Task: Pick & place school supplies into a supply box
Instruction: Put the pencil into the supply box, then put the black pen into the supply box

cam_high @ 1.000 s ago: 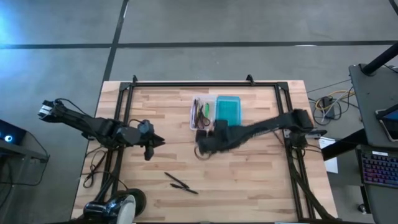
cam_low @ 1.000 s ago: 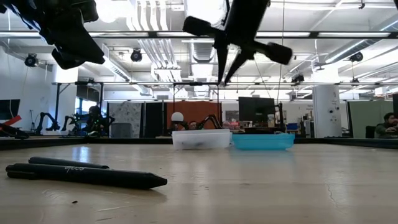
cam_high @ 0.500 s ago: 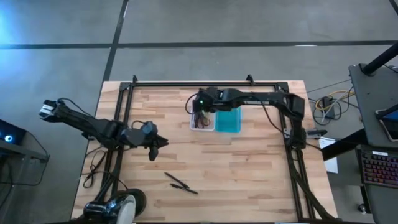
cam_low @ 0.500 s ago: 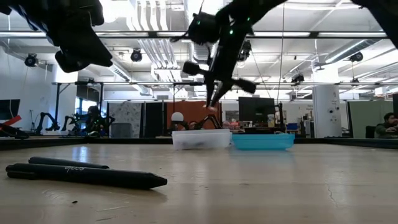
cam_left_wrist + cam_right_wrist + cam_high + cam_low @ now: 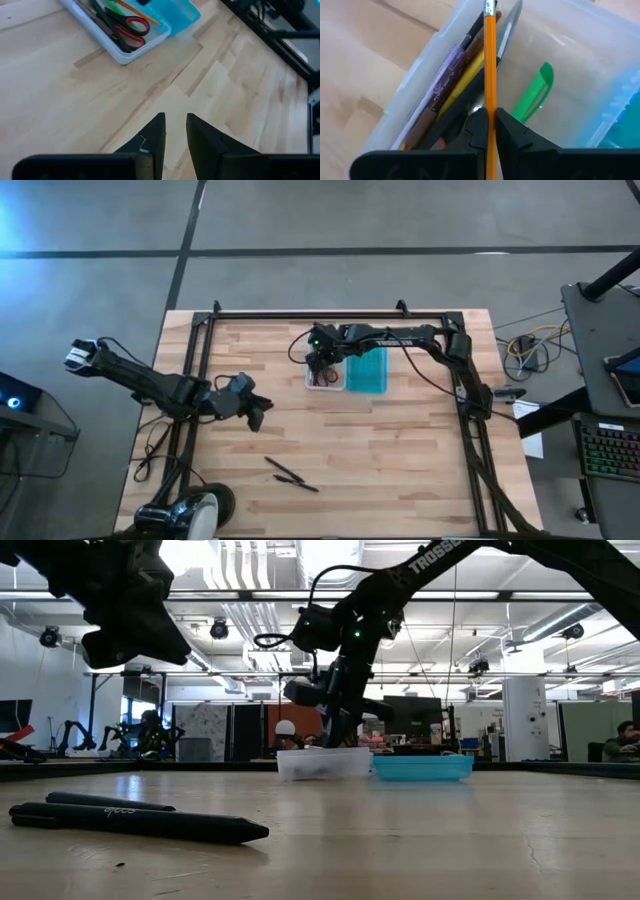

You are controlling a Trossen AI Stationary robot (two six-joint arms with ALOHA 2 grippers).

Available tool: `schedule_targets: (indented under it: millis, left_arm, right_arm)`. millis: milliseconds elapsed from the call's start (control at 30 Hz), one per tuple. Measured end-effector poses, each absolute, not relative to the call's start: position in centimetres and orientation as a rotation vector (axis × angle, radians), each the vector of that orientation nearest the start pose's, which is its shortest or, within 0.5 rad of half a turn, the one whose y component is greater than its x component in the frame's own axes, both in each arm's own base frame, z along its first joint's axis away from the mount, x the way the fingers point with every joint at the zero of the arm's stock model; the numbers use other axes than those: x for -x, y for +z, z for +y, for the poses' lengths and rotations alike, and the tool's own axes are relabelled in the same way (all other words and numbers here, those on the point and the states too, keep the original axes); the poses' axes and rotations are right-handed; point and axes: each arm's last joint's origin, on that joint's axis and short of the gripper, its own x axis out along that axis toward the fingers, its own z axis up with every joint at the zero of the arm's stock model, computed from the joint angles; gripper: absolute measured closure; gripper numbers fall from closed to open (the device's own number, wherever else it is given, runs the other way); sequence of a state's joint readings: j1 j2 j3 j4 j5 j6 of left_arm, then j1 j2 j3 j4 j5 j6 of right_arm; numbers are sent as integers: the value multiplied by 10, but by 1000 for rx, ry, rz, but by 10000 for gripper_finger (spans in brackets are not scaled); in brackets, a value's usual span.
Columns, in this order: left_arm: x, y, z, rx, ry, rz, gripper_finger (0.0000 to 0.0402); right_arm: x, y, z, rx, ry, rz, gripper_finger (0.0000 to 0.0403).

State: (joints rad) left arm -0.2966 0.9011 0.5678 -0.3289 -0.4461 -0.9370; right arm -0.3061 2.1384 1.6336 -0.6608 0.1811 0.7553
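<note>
Your right claw (image 5: 490,131) is clamping an orange pencil (image 5: 490,65) between its two fingers, closed tight on the shaft; it is hanging over the clear half of the supply box (image 5: 326,362) at the far middle of the table (image 5: 400,450), with the pencil roughly level over the box; whether the pencil tip is touching anything inside, you cannot tell. In the right wrist view the box is already holding a yellow pencil (image 5: 462,80), a dark pen (image 5: 437,92), a green marker (image 5: 532,92) and the blades of the scissors (image 5: 509,22); the left wrist view is showing the red scissor handles (image 5: 131,31) lying in the box too. The teal lid (image 5: 366,366) is lying open just beside the clear tray, on the side toward the right arm.

Your left claw (image 5: 175,132) is hovering above bare wood on the left part of the table, holding nothing, its fingers parted by only a narrow gap.

Two dark pens (image 5: 289,474) are lying near the front edge of the table, touching each other and well apart from the box; nothing is standing between them and either arm. Beyond the light wood table, the low view is showing an open workshop with ceiling lights, pipes and monitors (image 5: 412,718).
</note>
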Motion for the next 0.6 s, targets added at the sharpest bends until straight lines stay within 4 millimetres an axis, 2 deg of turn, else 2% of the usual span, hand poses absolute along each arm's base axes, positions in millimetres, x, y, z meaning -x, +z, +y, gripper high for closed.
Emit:
schedule_targets:
  millis: [133, 333, 467, 600]
  left_arm:
    - [-178, 228, -41, 668, 420, 499, 340]
    - [-179, 226, -42, 647, 399, 521, 340]
    - [-180, 226, -45, 566, 294, 578, 340]
    - [-179, 225, -47, 457, 196, 625, 340]
  right_arm:
    - [-421, 173, -138, -668, -818, 981, 376]
    - [-421, 185, -135, -667, -784, 963, 293]
    - [-422, 201, -119, -631, -746, 943, 235]
    - [-420, 233, -92, -593, -673, 883, 199]
